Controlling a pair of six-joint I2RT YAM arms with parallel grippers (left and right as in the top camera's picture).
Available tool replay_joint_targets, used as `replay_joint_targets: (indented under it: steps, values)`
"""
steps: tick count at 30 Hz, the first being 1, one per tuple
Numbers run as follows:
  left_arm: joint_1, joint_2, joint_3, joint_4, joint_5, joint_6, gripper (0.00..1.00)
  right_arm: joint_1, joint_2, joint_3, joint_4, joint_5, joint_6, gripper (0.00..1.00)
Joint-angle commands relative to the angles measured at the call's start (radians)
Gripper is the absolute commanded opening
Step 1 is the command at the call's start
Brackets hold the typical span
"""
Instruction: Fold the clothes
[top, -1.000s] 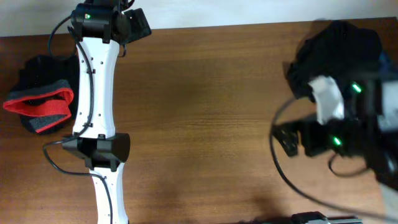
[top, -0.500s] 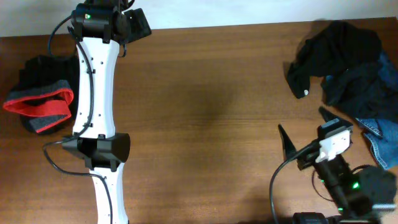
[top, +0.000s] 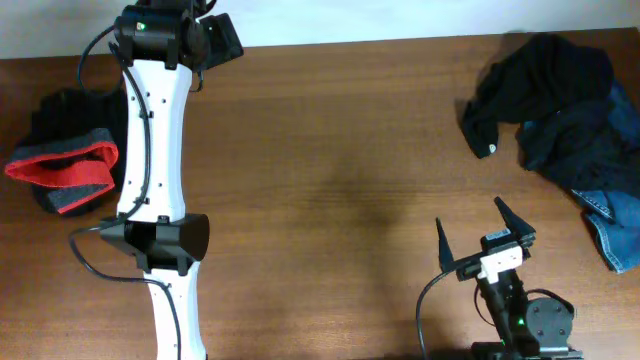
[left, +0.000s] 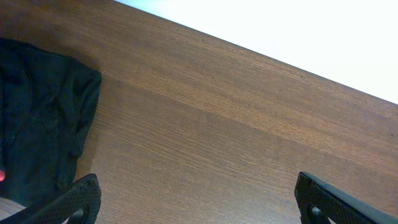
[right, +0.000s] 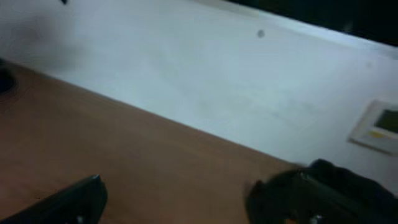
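Note:
The clothes lie in two places. A loose heap of black garments with blue denim sits at the table's far right. Black trousers, bunched up with a grey waistband and red lining showing, rest at the left edge; their dark cloth also fills the left of the left wrist view. My left gripper is open over bare wood to the right of that cloth, holding nothing. My right gripper stands open near the front edge, apart from the heap and empty; its view is blurred.
My white left arm stretches from the front edge to the far edge, just right of the trousers. The table's far edge meets a white surface. A pale box sits on the surface beyond the table.
The right arm has pulled back from over the heap of clothes to the front edge, jaws open and empty. The left arm and both lots of clothes have stayed put.

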Motion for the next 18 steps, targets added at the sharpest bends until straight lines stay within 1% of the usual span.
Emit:
replay_joint_targets:
  steps: [1, 3, 8, 13, 15, 18]
  values:
    - [0.002, 0.008, -0.002, 0.002, -0.011, -0.009, 0.99, 0.005, -0.012, -0.044, 0.026, 0.06, 0.026, 0.99]
    - [0.002, 0.008, -0.002, 0.002, -0.011, -0.009, 0.99, 0.005, -0.014, -0.076, 0.035, 0.06, 0.064, 0.99]
    - [0.002, 0.008, -0.002, 0.002, -0.011, -0.009, 0.99, 0.005, -0.043, -0.141, 0.049, 0.061, 0.065, 0.99]
    - [0.002, 0.008, -0.002, 0.002, -0.011, -0.009, 0.99, 0.005, -0.043, -0.141, 0.027, 0.165, 0.095, 0.99]
    - [0.002, 0.008, -0.002, 0.002, -0.011, -0.009, 0.99, 0.005, -0.043, -0.141, -0.019, 0.172, 0.102, 0.99]
    - [0.002, 0.008, -0.002, 0.002, -0.011, -0.009, 0.99, 0.006, -0.043, -0.141, -0.023, 0.179, 0.137, 0.99]
